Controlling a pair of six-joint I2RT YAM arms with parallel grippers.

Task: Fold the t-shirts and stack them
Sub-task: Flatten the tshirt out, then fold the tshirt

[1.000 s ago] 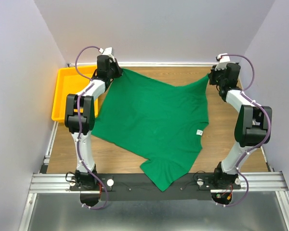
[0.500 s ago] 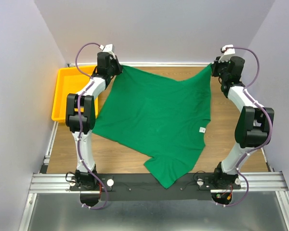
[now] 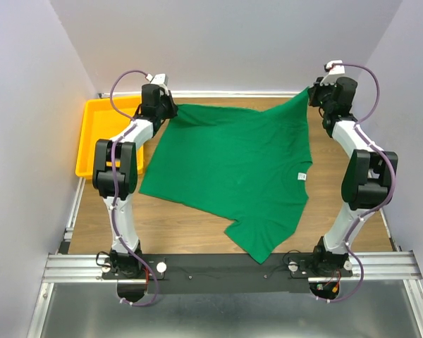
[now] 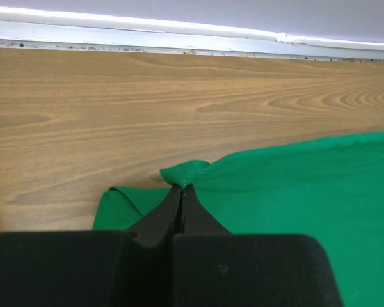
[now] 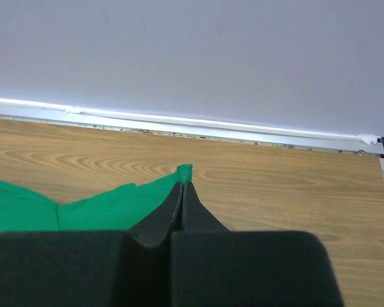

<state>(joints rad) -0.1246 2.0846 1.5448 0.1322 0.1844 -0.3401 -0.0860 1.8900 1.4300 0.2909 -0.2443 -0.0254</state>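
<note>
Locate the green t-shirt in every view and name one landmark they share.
Top external: t-shirt spread across the middle.
Left wrist: t-shirt lower right, a corner in the shut jaws.
Right wrist: t-shirt lower left, a corner in the shut jaws.
Shared landmark: white strip along the far edge.

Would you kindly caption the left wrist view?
Left fingers pinch a corner of the green t-shirt, wooden table beyond.

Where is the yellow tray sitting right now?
In the top view, the yellow tray sits at the far left edge of the table, just left of the left arm and the green t-shirt.
</note>
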